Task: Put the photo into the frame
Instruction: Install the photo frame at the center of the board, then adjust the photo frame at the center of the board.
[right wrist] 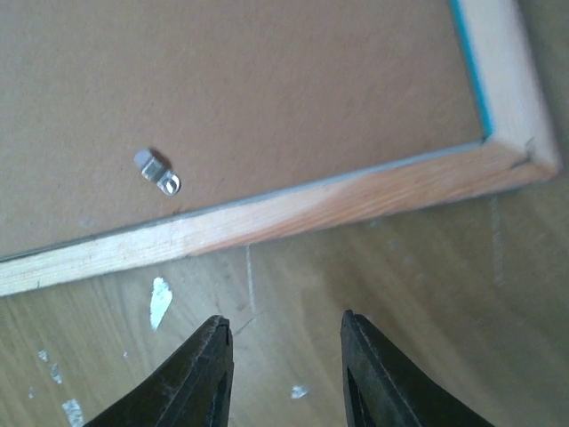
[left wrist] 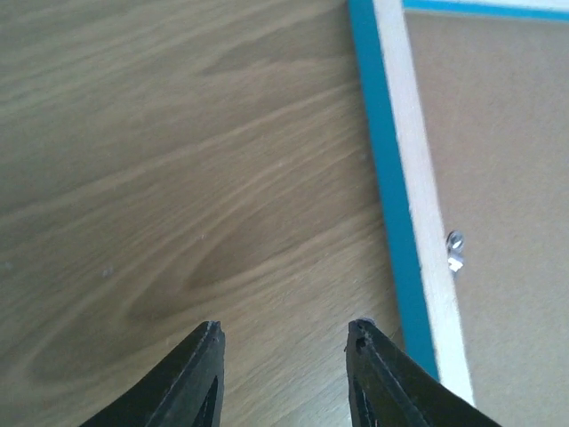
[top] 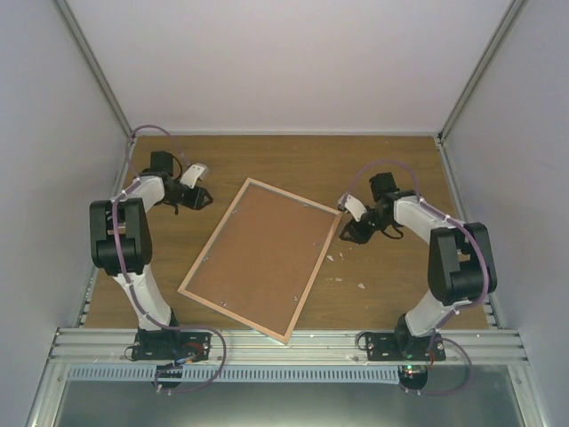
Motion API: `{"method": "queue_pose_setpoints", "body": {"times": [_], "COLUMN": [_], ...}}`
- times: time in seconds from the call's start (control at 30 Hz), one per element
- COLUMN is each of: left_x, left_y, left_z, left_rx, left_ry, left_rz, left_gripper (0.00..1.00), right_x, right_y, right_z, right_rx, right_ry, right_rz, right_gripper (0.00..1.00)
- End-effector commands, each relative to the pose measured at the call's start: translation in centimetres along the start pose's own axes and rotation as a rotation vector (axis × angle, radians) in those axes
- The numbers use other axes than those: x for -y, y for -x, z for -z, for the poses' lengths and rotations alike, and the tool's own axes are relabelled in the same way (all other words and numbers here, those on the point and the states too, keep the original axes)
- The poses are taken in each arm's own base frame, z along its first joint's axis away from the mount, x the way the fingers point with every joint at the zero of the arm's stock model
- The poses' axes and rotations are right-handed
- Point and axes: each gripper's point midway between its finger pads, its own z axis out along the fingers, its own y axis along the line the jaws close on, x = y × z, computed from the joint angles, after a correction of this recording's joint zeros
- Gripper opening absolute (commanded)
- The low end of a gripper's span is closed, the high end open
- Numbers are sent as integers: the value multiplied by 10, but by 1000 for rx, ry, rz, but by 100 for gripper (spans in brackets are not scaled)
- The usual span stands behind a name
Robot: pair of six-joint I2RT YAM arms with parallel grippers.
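Observation:
The frame (top: 214,235) lies back-up and skewed on the wooden table, its brown board (top: 260,256) facing up inside a light wood rim. The photo is out of view. My left gripper (top: 201,197) hovers over bare table just off the frame's upper left side. In the left wrist view it (left wrist: 284,331) is open and empty, with the teal edge (left wrist: 391,196) to its right. My right gripper (top: 348,233) sits beside the frame's right corner. In the right wrist view it (right wrist: 286,325) is open and empty, just short of the wood rim (right wrist: 293,209).
Small metal tabs (right wrist: 158,171) (left wrist: 454,251) stick up from the backing board. White flecks (top: 360,286) dot the table right of the frame. Pale walls close in three sides, and an aluminium rail (top: 284,347) runs along the near edge, which the frame's bottom corner reaches.

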Motion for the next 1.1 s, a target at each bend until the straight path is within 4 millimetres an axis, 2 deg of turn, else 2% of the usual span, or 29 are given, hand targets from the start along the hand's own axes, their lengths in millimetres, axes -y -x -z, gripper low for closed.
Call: {"method": "queue_pose_setpoints", "body": {"times": [0.0,0.13,0.23,0.37,0.53,0.63,0.73,0.83,0.93,1.07], "left_x": [-4,-3,5,23,59,78,85,90,86,86], "left_y": [-10,-36,-54,-77,-96,-96,-91,-86,-85,-76], "left_z": [5,3,3,0,-8,-13,-15,-15,-8,12], "left_rx": [-11,-78,-117,-168,-209,-202,-180,-163,-155,-135], "left_ry": [66,83,77,37,-46,-89,-128,-150,-108,-50], "left_rz": [-78,-118,-150,-187,-229,-223,-173,-150,-195,-296], "left_gripper": [39,35,31,27,23,23,23,25,35,54], "right_x": [-7,-4,-3,1,22,40,56,72,81,86], "right_y": [-24,-30,-22,2,50,79,108,127,131,115], "right_z": [-10,-25,-33,-45,-56,-67,-76,-78,-68,-46], "right_rx": [-54,-78,-61,-19,63,101,131,148,160,175], "right_ry": [16,20,47,87,123,145,149,128,104,70], "right_rz": [-41,-53,-64,-66,-67,-65,-45,-41,-52,-86], "right_gripper": [34,32,31,30,30,30,30,31,37,46]}}
